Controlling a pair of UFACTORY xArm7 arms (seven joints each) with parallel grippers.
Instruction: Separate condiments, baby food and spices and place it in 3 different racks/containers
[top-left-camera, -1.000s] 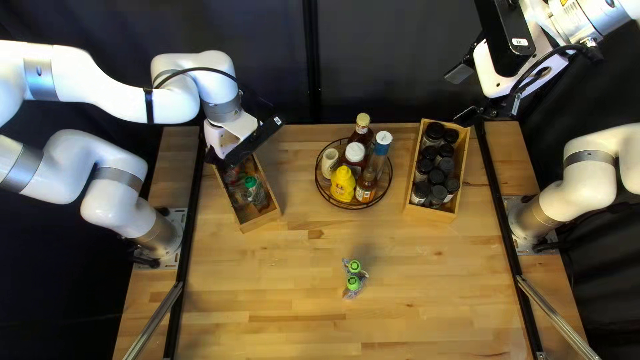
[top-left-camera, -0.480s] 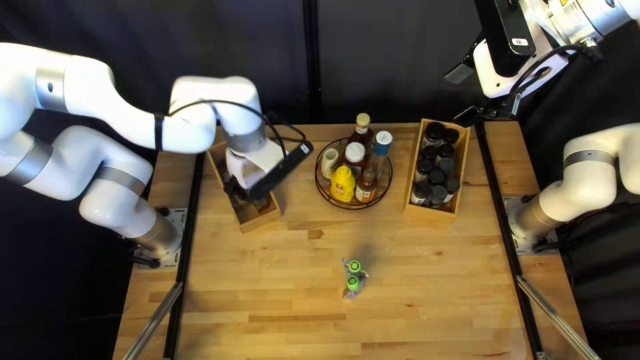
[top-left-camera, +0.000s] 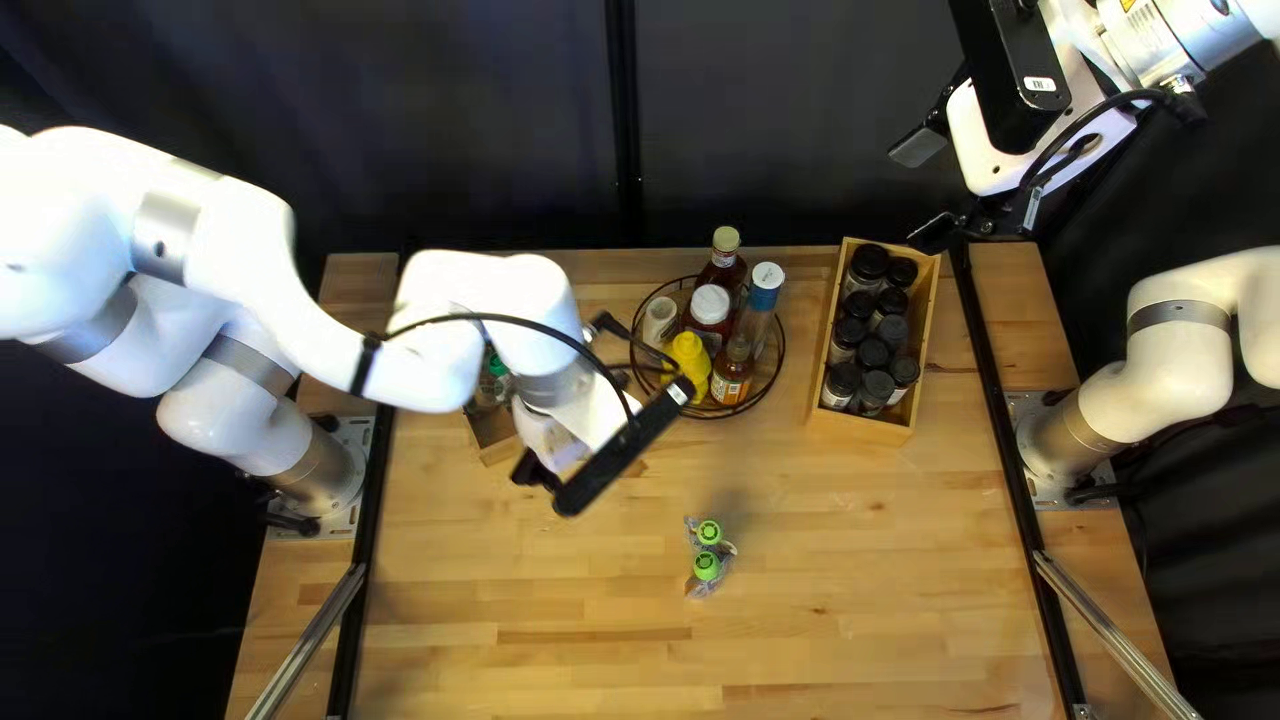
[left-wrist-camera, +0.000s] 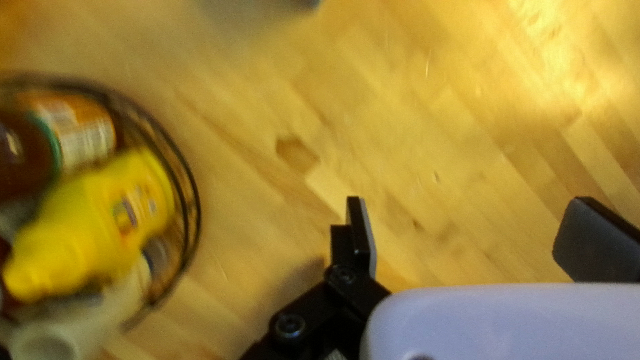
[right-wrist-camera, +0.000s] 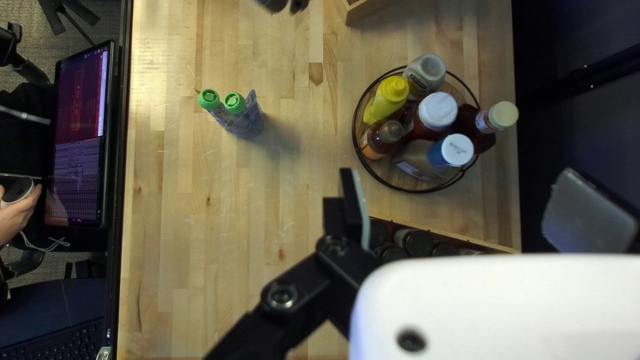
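Left fingers [top-left-camera: 535, 471] hanging spread | right fingers [top-left-camera: 918, 146] hanging spread | two green-capped, shiny purplish pouches [right-wrist-camera: 247, 123] standing ahead of right fingers

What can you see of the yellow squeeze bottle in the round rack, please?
The yellow squeeze bottle is glossy, apparently plastic, with a matching yellow top and a small multicoloured label. It stands upright, just inside the wire rim of the round rack, between the amber bottle and the pale, grey-lidded container. Whether it touches them or the rim, I cannot tell. Neither the left pincer nor the right pincer touches it.
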